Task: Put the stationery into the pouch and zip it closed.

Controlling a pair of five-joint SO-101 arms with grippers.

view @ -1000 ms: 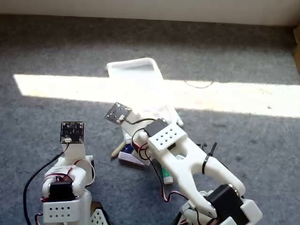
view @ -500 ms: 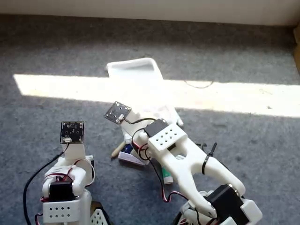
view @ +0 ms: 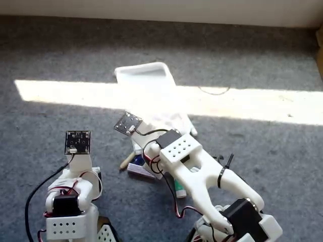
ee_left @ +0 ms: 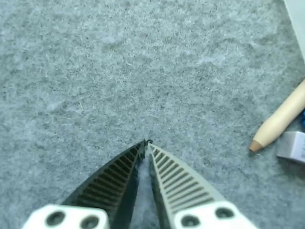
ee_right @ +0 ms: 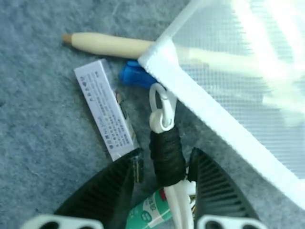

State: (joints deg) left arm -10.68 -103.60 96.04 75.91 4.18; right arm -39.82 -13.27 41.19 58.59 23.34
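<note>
My right jaws straddle the zip pull; my left are closed.
My right arm is stretched low over the grey carpet [view: 262, 60], right gripper [ee_right: 164, 160] slightly parted around the black-wrapped zip pull [ee_right: 166, 155] of the white mesh pouch [view: 151, 91], a sliver of gap either side. My left gripper [ee_left: 147, 143] hovers closed, holding nothing. Since a second ago my right wrist has barely shifted. The pouch lies mid-carpet across a sunlit band, with the cream wooden pencil [ee_right: 109, 45] and white paper-sleeved eraser [ee_right: 102, 109] at its near corner.

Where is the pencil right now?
In the right wrist view, the pencil lies on the carpet beside the blue thing and the white block, its other end behind the mesh of the pouch.
</note>
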